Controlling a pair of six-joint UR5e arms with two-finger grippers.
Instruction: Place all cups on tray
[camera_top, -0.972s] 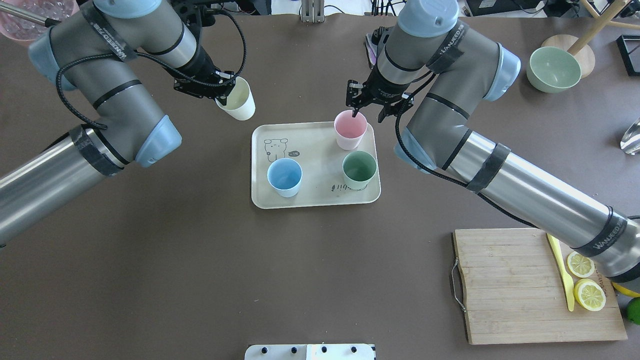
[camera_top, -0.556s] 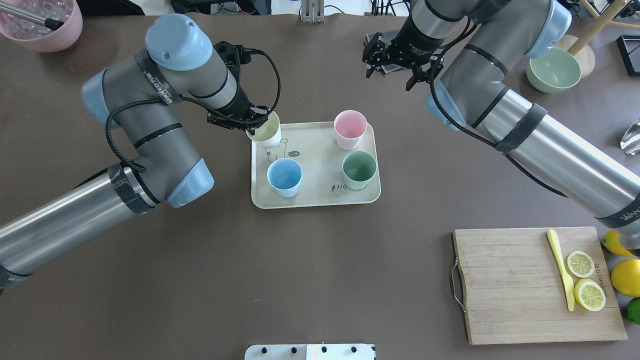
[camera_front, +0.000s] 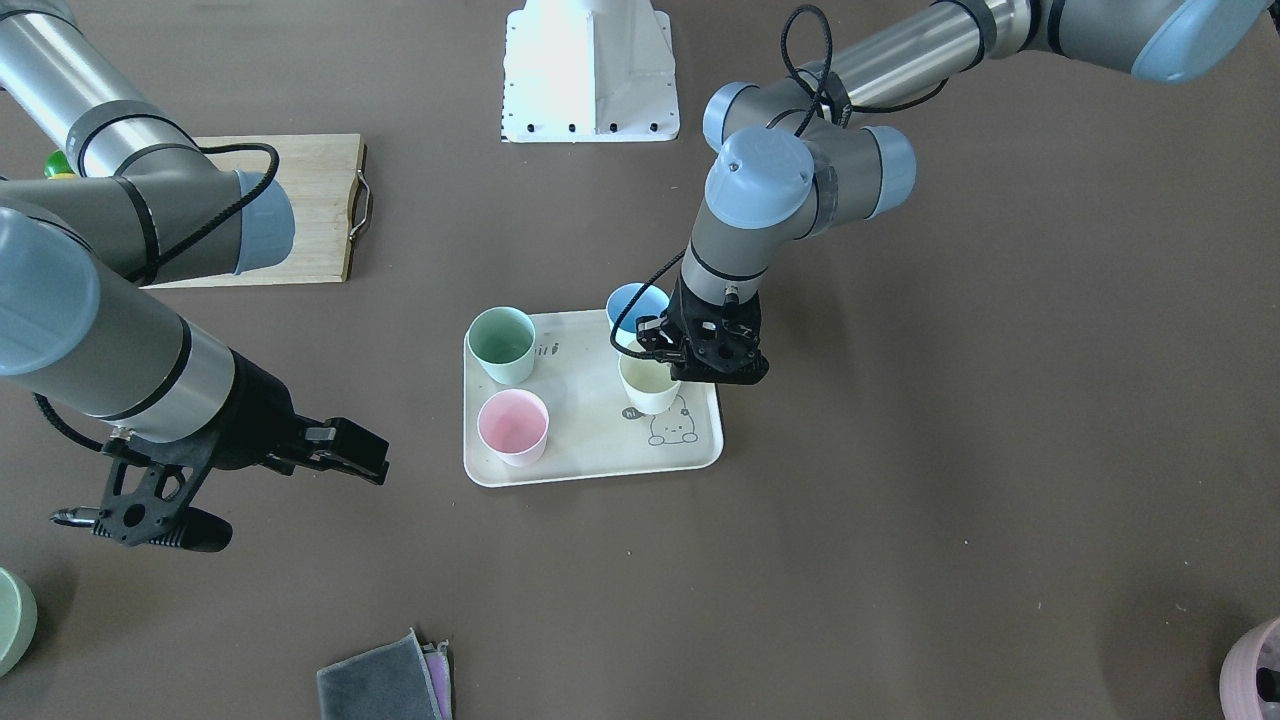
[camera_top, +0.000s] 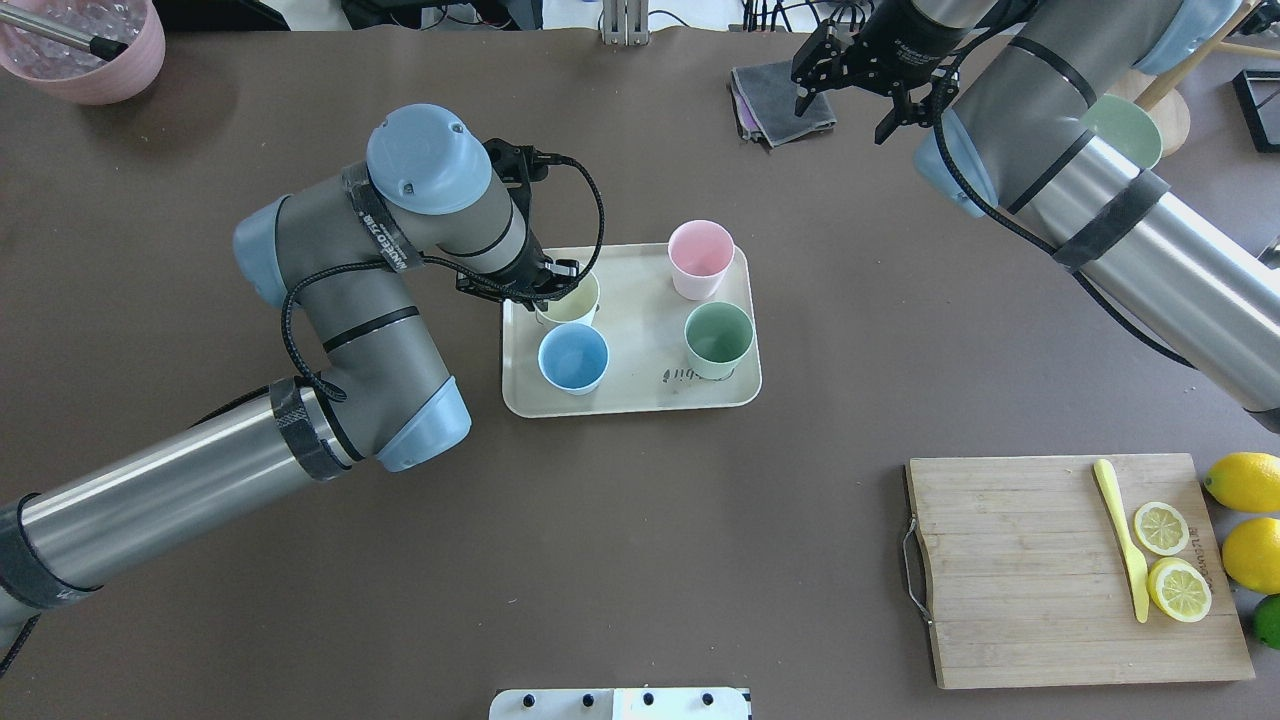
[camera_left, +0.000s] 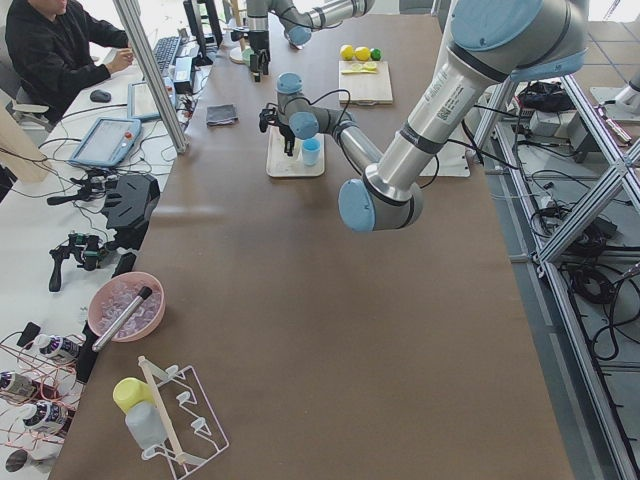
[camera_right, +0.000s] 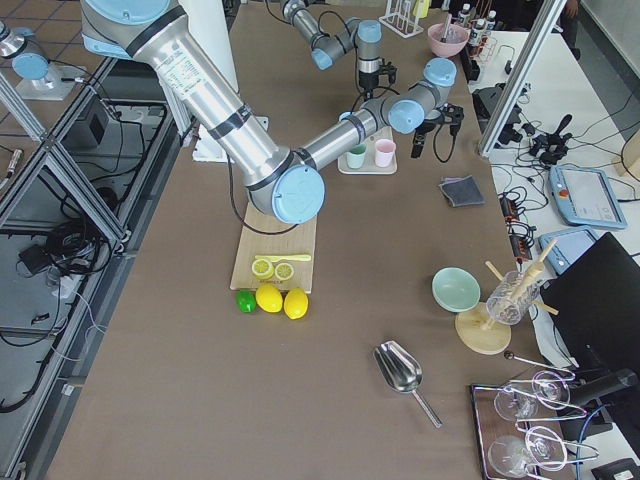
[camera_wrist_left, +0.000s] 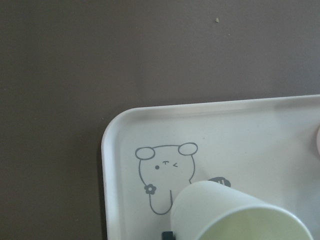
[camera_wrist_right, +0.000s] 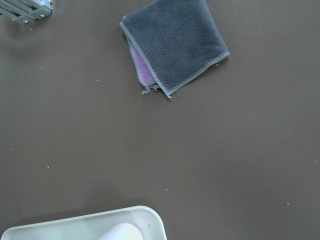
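Note:
The cream-beige tray (camera_top: 630, 395) lies mid-table. The pink cup (camera_top: 700, 255), the sage green cup (camera_top: 718, 338) and the light blue cup (camera_top: 572, 358) stand upright on it. My left gripper (camera_top: 560, 288) is shut on the rim of the cream-yellow cup (camera_top: 572, 305) and holds it low over the tray's far left corner, right behind the blue cup. In the left wrist view the cup (camera_wrist_left: 240, 215) sits partly over the bunny drawing (camera_wrist_left: 165, 175). I cannot tell whether it touches the tray. My right gripper (camera_top: 842, 118) is open and empty, high beyond the tray's far right.
A folded grey cloth (camera_top: 775, 95) lies under the right gripper. A wooden cutting board (camera_top: 1020, 570) with lemon slices and a yellow knife is at the near right, whole lemons beside it. A green bowl (camera_top: 1125, 125) is far right, a pink bowl (camera_top: 85, 50) far left.
My left arm has carried the cream-yellow cup from beyond the tray's far left corner down onto the tray behind the blue cup. My right gripper has left the pink cup and moved up and away.

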